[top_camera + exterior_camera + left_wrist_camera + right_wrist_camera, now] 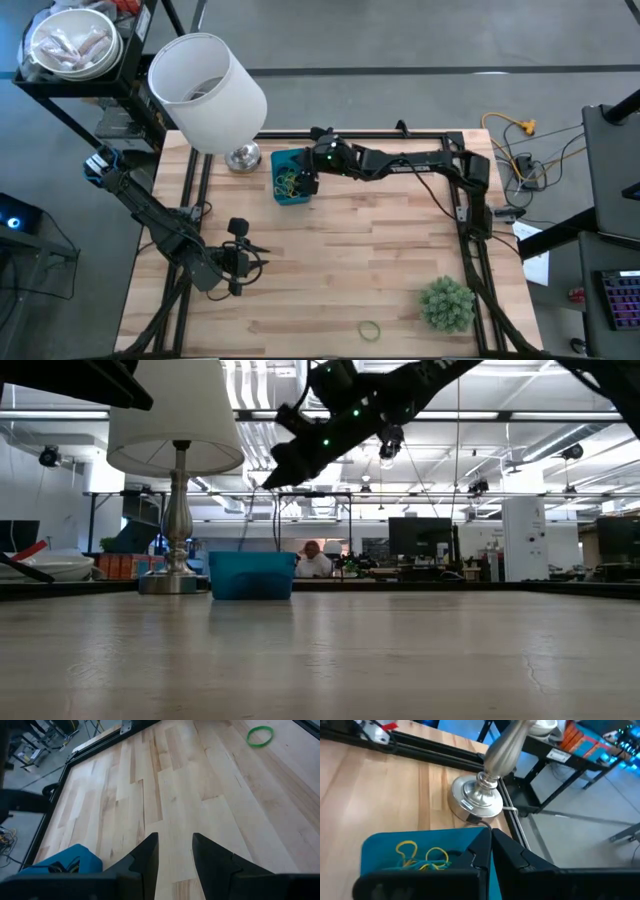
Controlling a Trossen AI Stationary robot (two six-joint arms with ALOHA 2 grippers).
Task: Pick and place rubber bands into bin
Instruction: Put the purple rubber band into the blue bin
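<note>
The blue bin (290,180) stands at the table's far side beside the lamp base, with yellow and green rubber bands (422,857) lying inside it. One green rubber band (370,330) lies flat on the wood near the front edge, also visible in the left wrist view (260,736). My right gripper (490,847) is shut and hovers over the bin's right part, above its rim (270,480); I see no band between its fingertips. My left gripper (175,850) hangs open over the table's near left (256,252), holding nothing.
A lamp with a big white shade (205,90) stands on its silver base (480,800) right beside the bin. A small green plant (446,303) stands at the near right. Black frame rails (470,200) border the table. Bare wood lies between the bin and the front edge.
</note>
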